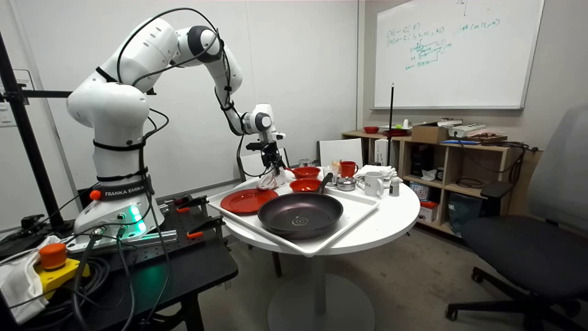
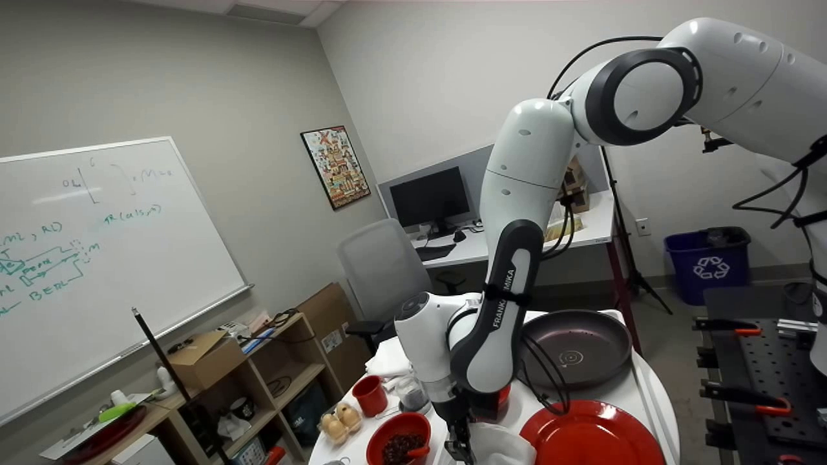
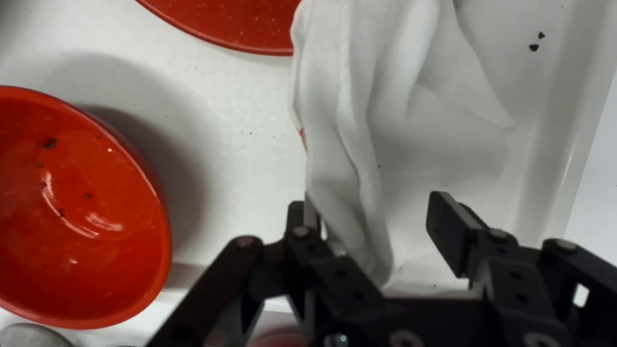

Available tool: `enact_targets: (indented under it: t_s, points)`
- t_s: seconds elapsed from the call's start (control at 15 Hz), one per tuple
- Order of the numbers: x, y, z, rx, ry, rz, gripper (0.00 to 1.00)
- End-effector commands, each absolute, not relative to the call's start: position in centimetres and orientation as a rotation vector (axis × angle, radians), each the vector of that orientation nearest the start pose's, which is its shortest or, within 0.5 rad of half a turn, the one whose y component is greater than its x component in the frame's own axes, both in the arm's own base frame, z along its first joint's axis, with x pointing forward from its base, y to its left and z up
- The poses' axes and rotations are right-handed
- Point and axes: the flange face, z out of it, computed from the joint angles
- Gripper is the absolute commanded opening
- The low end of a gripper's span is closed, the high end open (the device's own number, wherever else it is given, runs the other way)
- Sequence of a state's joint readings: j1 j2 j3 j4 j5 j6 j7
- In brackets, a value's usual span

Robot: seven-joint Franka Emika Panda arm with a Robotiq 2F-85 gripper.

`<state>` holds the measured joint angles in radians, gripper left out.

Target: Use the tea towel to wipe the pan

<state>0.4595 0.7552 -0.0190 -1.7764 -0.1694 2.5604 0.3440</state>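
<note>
The white tea towel (image 3: 347, 86) lies crumpled on the white tray (image 3: 231, 144) beside the red plate; it also shows in both exterior views (image 1: 273, 179) (image 2: 501, 444). My gripper (image 3: 368, 212) is open above the tray. One end of the towel lies between its fingers, close to the left finger in the wrist view and apart from the right one. The gripper also shows in both exterior views (image 1: 274, 162) (image 2: 460, 445). The dark pan (image 1: 301, 214) sits on the tray in front of the plate, away from the gripper; it also shows in an exterior view (image 2: 575, 349).
A red plate (image 1: 248, 201) lies beside the towel. A red bowl (image 3: 82, 207) with dark crumbs stands left of the gripper in the wrist view. Another red bowl (image 1: 307, 173), a red mug (image 1: 349, 168), a white mug (image 1: 374, 184) and eggs (image 2: 341, 423) stand around.
</note>
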Motion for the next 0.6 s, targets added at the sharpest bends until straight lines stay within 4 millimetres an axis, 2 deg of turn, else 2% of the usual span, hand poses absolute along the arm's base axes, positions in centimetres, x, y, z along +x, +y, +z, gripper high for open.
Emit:
enact_targets:
  t_s: [0.0, 0.07, 0.13, 0.33, 0.53]
  points:
    - [59.1, 28.3, 14.1, -3.184, -0.379, -0.128, 0.92]
    - [59.1, 28.3, 14.2, -3.182, -0.377, -0.131, 0.98]
    - [59.1, 28.3, 14.3, -3.176, -0.377, -0.129, 1.0]
    - [58.9, 28.3, 14.8, -3.159, -0.381, -0.139, 1.0]
    - [58.6, 28.4, 16.3, -3.127, -0.379, -0.173, 1.0]
